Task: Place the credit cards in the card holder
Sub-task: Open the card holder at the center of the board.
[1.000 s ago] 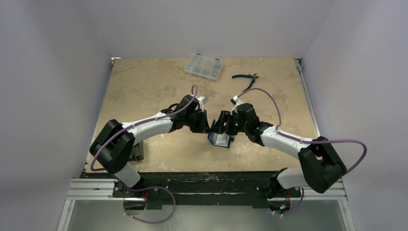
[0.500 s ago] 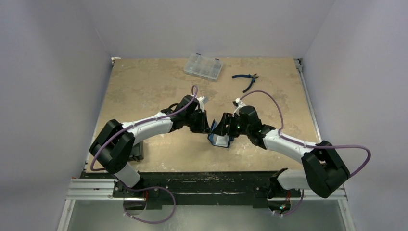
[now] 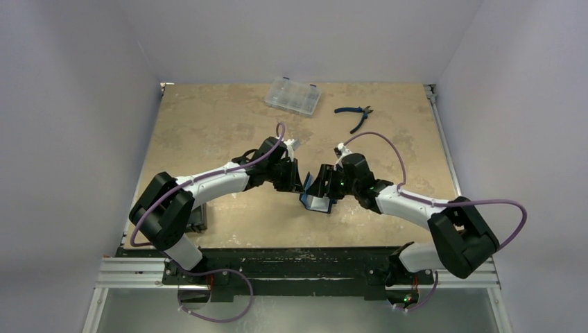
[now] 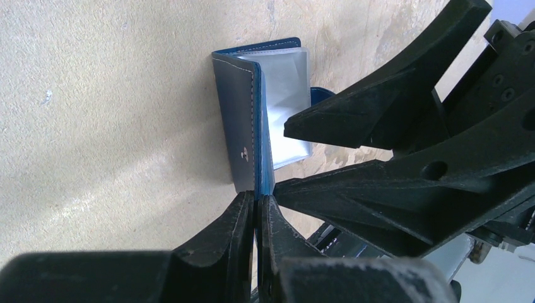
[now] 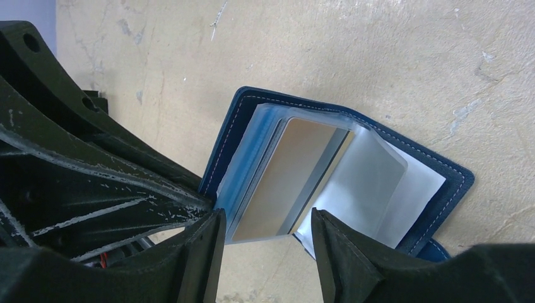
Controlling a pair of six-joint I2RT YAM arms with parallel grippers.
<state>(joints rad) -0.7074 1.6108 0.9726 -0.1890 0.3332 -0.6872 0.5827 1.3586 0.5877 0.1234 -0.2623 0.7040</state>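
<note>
The card holder [image 3: 319, 202], a navy folding wallet, stands open on the table between the two arms. My left gripper [image 4: 255, 205] is shut on the edge of its blue cover [image 4: 243, 126]. In the right wrist view the card holder [image 5: 441, 170] shows clear sleeves, and one credit card [image 5: 293, 177], pale with a grey stripe, sits partly inside a sleeve. My right gripper [image 5: 265, 230] is open, one finger on each side of the card's lower edge with a gap at both sides. No other card shows.
A clear compartment case [image 3: 292, 96] lies at the back of the table, with blue-handled pliers [image 3: 355, 113] to its right. A black box [image 3: 200, 216] sits partly under my left arm. The left gripper's fingers [image 5: 94, 170] crowd close beside the right one.
The right arm has shifted slightly, its elbow swinging out and back. The card holder and the left arm have stayed in place.
</note>
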